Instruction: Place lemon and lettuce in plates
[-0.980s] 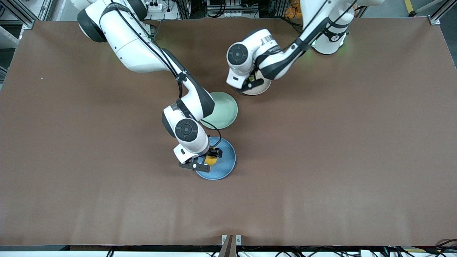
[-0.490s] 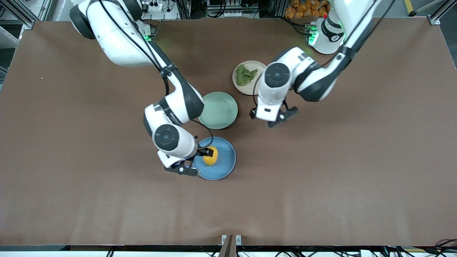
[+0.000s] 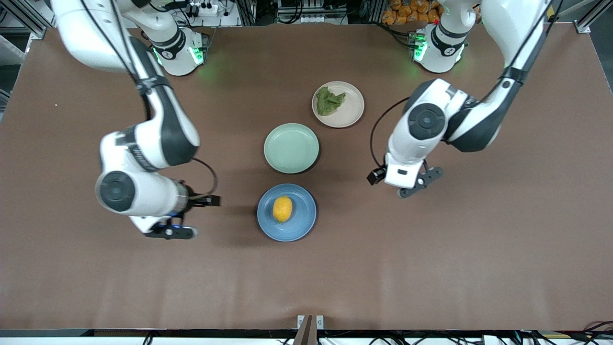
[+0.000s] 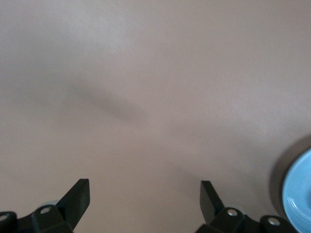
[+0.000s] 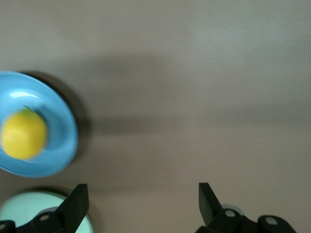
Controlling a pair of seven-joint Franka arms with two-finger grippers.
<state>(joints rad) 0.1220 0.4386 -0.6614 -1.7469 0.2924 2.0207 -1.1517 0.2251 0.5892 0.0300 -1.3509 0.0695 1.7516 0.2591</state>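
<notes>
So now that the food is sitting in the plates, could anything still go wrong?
Not much, I'd guess. The lemon lies loose in the shallow blue plate, so a bump could roll it out. The lettuce lies near the beige plate's rim, and a passing arm could flick it off. Both the left gripper and right gripper hang open over bare table, away from the plates.

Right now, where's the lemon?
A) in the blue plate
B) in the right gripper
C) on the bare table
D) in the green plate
A: the lemon lies in the blue plate, with the right gripper open and empty over bare table beside it, and the green plate holds nothing.
</notes>
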